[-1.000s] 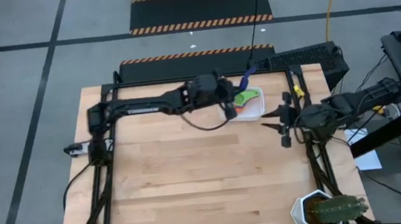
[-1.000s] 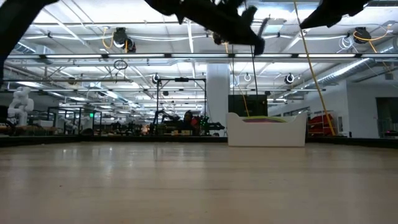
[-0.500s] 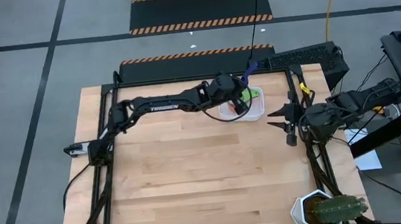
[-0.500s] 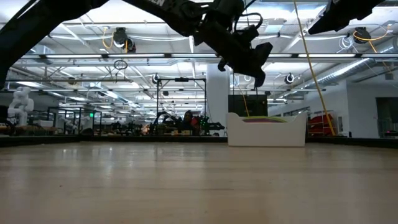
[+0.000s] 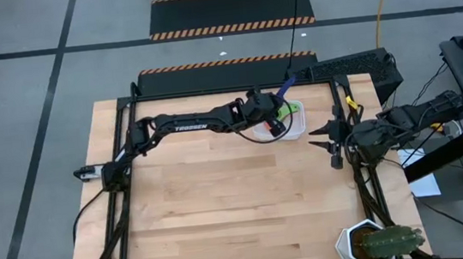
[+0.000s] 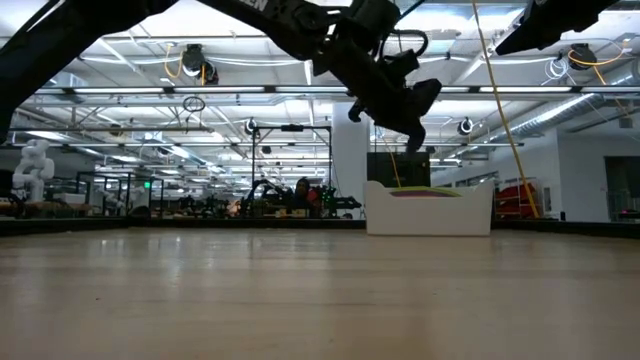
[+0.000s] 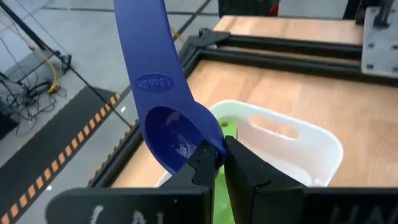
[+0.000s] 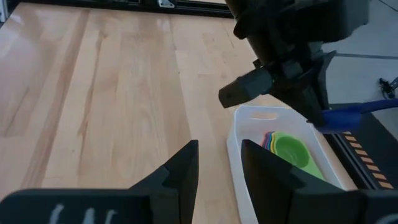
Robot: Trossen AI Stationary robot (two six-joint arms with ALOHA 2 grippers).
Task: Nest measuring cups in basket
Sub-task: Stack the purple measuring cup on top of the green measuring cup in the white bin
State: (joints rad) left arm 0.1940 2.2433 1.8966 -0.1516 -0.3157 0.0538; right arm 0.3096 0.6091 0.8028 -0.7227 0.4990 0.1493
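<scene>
One blue cup (image 7: 163, 127) is in the air above the basket (image 5: 297, 122), clamped by its bowl rim between the closed fingers of the left gripper (image 7: 219, 163); its long flat handle runs up toward the top of the left wrist picture. In the high view the left gripper (image 5: 272, 118) sits just over the basket, in the upper middle of the frame, near the far edge of the bench (image 5: 223, 216). The low view shows it (image 6: 412, 128) hanging above the basket (image 6: 428, 212), clear of the white walls.

Inside the basket a stack is already nested: the right wrist view shows a green cup (image 8: 292, 151) on top with coloured rims peeking out beneath it (image 8: 268, 140), though which colours lie underneath is hard to tell. So the step in hand looks like carrying the blue cup over to add it to that stack.

The right gripper (image 5: 325, 137) waits at the right of the basket in the high view, apart from it, its fingers (image 8: 180, 171) spread and holding nothing.

The next move probably calls for lowering the blue cup bowl-down onto the green one, lined up so the bowl seats inside and the handle lies along the basket's length rather than catching on the rim. Only then should the fingers part.
</scene>
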